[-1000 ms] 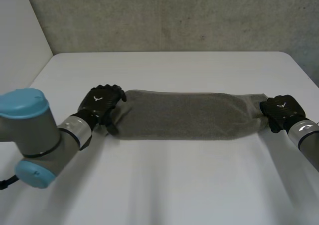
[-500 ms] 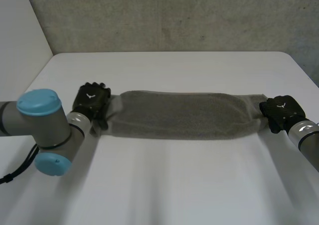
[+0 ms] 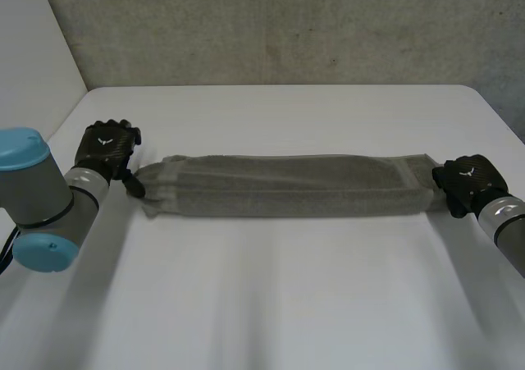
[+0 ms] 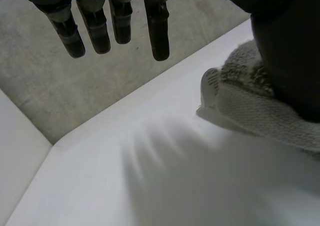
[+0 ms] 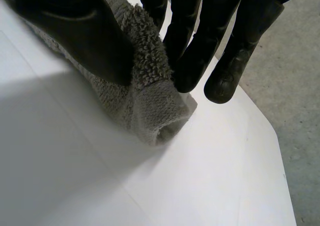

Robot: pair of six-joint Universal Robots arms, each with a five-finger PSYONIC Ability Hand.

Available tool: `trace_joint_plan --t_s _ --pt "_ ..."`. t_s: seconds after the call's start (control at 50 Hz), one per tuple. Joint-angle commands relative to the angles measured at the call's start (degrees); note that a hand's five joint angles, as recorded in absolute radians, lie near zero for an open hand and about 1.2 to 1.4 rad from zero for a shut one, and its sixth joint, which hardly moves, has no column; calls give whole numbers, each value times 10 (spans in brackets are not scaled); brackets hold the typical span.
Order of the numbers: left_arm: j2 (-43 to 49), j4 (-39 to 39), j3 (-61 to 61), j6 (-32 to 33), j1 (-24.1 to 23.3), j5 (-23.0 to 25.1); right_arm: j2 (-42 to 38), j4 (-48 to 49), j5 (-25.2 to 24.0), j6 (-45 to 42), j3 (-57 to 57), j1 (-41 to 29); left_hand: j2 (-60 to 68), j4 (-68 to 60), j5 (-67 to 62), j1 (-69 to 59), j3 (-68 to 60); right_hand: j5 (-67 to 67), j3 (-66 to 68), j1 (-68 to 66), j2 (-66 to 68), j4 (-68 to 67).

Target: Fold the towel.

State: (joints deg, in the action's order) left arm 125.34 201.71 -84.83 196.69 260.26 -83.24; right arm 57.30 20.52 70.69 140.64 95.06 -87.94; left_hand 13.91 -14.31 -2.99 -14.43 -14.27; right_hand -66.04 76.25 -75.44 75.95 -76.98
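A grey towel lies in a long folded strip across the white table. The left hand touches one end, and the right hand is at the other.

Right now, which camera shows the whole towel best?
The head view: the towel lies stretched along the table, a hand at each end. The left wrist view shows one end beside the left hand; the right wrist view, the other end pinched in the right hand.

towel across middle, open table (both sides)
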Motion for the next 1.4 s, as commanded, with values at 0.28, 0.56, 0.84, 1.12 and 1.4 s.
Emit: trace_joint_plan --t_s 0.28,0.56,0.84,1.12,1.4 --pt "-41 -112 17 5 9 126 4 -10 -2 -1 -7 1 40 -36 -50 -35 -37 -40 38 -46 41 -30" --pt "-41 -175 15 33 12 132 42 -20 -10 -1 6 3 -30 34 21 35 34 -40 38 -46 41 -30" --pt "-142 -200 23 -30 22 135 56 -128 -35 -98 -59 94 -32 36 23 37 36 -40 38 -46 41 -30" --pt "-168 -200 47 -111 29 159 69 -242 16 -63 -217 -122 -32 36 23 37 36 -40 38 -46 41 -30" --pt "-147 -199 85 -157 22 156 -127 -247 141 -12 -473 -508 -32 36 23 37 36 -40 38 -46 41 -30"
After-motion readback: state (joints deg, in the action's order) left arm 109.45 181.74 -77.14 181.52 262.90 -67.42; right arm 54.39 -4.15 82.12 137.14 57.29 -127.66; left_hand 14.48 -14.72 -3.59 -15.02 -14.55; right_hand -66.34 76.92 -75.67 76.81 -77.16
